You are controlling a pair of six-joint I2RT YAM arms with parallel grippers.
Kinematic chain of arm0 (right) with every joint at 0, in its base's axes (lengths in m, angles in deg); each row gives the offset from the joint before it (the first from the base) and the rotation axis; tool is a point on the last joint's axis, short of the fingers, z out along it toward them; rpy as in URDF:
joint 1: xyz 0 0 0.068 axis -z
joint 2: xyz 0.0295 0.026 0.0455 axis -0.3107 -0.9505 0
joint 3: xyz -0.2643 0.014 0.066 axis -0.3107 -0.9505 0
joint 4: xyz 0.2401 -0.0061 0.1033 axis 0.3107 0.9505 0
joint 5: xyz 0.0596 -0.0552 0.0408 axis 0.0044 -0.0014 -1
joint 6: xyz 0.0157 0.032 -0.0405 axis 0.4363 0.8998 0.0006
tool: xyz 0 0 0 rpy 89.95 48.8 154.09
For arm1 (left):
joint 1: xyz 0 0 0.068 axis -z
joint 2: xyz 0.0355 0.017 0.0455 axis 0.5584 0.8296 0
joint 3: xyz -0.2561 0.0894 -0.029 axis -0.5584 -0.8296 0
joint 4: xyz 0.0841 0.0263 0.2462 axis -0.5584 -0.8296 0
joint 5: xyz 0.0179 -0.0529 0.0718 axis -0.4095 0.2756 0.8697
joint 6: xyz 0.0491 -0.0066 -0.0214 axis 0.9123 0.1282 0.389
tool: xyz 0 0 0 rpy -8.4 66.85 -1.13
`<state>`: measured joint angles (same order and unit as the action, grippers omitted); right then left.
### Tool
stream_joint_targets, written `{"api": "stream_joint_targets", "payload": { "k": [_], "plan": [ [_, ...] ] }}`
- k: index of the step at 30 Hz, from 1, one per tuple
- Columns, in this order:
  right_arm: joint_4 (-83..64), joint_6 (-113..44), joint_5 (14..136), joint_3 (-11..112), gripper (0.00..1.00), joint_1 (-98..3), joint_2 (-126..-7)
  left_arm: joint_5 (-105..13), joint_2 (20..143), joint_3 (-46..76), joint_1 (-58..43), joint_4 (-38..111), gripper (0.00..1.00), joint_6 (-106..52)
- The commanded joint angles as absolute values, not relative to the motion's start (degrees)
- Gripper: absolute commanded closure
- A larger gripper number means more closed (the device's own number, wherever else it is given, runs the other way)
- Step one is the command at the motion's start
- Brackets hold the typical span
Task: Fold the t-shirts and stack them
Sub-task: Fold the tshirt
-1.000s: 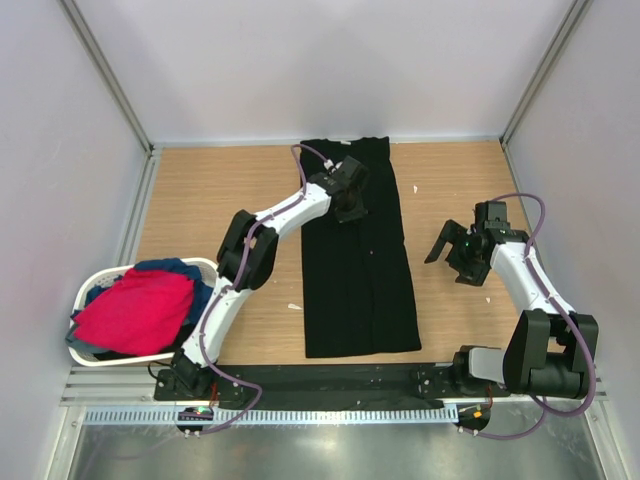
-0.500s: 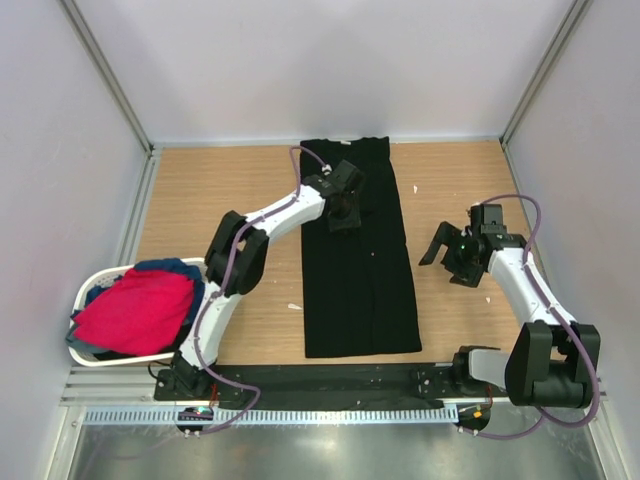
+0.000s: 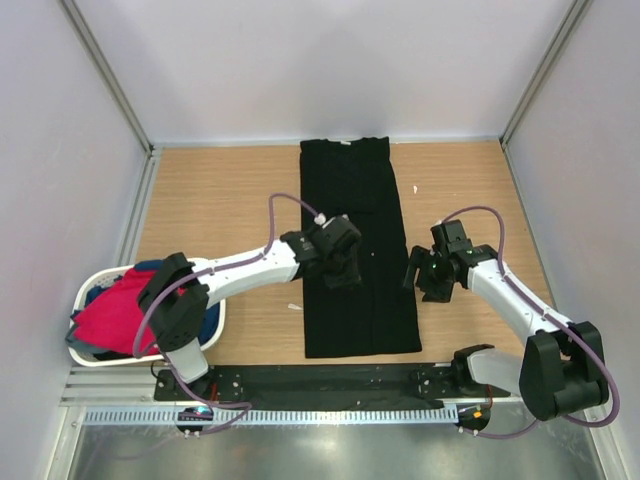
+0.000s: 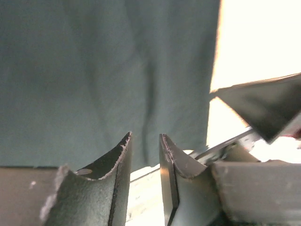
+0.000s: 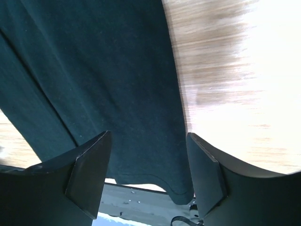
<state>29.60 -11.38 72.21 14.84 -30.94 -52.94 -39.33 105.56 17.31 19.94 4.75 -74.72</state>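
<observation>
Black t-shirt lay flat mid-table as a long narrow strip, far end near the back wall and hem toward the arm bases.

I had the left arm sharply bent at the elbow. Its elbow sat over the near side of the white basket, and the forearm ran right across the wood to the shirt. The left gripper was over the strip's left half, about mid-length. On the left wrist cam its jaws showed a narrow gap with nothing between them, dark cloth beneath. I couldn't tell if the tips touched the fabric.

The right arm was bent at the elbow by the right side, forearm angled in toward the shirt. The right gripper sat at the strip's right edge, below mid-length. On the right wrist cam its jaws stood wide and empty, straddling the cloth's edge where it met bare wood.

The red t-shirt was heaped in the basket, with blue cloth showing behind it.
</observation>
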Motion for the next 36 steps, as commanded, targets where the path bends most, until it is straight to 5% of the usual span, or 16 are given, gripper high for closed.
{"api": "stream_joint_targets", "payload": {
  "k": [1,7,20,25,30,36],
  "plan": [
    [30.2,-7.3,73.3,14.8,0.29,-32.8,-51.1,-38.4,100.2,9.7,21.0,6.7,0.69,-83.5],
    [40.2,-4.4,76.3,15.0,0.23,-33.7,-53.1,-38.5,89.6,-3.4,21.2,5.0,0.65,-89.2],
    [40.0,-5.5,73.4,12.6,0.34,-34.1,-52.7,-37.6,90.2,-7.2,21.3,1.6,0.64,-87.8],
    [40.8,-5.6,69.8,10.4,0.30,-34.0,-53.0,-40.2,85.2,-11.8,22.4,2.4,0.50,-91.3],
    [42.1,-7.1,68.7,10.6,0.31,-34.1,-53.3,-43.1,84.8,-14.5,22.8,4.0,0.48,-92.7],
    [43.1,-5.9,66.4,9.4,0.42,-34.9,-53.6,-44.3,83.0,-17.8,23.1,6.2,0.42,-95.5]
  ]
}}
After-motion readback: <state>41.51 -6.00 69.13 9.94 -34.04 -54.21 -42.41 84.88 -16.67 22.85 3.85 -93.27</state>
